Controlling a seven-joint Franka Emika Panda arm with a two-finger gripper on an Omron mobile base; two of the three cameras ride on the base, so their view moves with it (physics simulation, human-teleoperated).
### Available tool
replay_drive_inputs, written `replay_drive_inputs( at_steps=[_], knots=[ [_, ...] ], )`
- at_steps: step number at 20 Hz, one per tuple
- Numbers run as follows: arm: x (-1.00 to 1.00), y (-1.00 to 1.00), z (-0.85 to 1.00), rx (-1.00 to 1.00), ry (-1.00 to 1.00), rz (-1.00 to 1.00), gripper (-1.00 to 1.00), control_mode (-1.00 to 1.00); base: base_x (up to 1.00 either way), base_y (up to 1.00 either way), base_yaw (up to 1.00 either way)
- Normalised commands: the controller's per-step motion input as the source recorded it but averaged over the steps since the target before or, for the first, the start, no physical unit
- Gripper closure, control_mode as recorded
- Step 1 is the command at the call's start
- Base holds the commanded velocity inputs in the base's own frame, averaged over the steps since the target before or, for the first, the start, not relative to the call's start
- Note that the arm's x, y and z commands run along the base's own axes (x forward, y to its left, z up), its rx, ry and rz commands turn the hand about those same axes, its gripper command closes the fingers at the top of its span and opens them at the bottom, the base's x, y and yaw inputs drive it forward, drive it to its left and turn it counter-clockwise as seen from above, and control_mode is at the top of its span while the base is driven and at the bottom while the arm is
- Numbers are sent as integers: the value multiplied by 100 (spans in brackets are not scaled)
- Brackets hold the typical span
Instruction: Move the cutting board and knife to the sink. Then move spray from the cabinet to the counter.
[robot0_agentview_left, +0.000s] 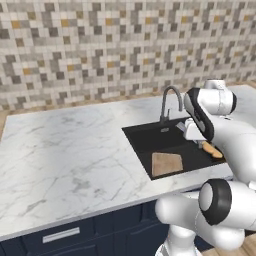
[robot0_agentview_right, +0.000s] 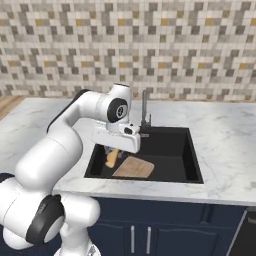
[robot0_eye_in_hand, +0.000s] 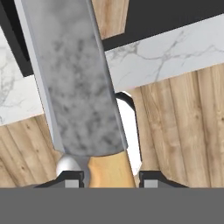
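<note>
Knife: one slim kitchen knife with a mottled grey blade and a short orange handle. In the hand view its long axis runs up the picture, blade away from the camera, handle at the bottom between the finger tips. From the base views the orange handle shows under the hand, over the basin.
Pincer: the two-finger gripper is narrowly set, its dark finger tips on either side of the orange handle, holding the knife.
Cutting board: one flat rectangular brown wooden board, lying in the basin near its front wall; which way its long axis runs cannot be told.
Sink: one black rectangular recessed basin with one curved grey metal gooseneck faucet at its back edge.
Counter: one white marble slab with grey veins around the basin, over dark navy drawers with silver handles.
Arm: the white arm with dark joints arches up from the base, bends at the elbow and reaches down, the hand hanging over the basin beside the board.
Wall: small mosaic tiles in grey, beige and orange behind the counter.
</note>
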Motion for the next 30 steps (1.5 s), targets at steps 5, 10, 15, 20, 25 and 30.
replay_drive_inputs(
  at_steps=[5,10,15,20,25,30],
  knots=[
    [0,0,0,0,0,0,100,100,16,20,-3],
    [1,0,-1,0,0,-5,100,-100,1,0,0],
    [7,17,-11,0,0,-28,100,-100,0,0,0],
    [8,24,-14,0,0,-35,100,-100,0,0,0],
    [40,2,-35,-3,2,-35,100,-100,0,0,0],
    [53,0,-27,-8,11,-25,100,-100,0,0,0]
  ],
)
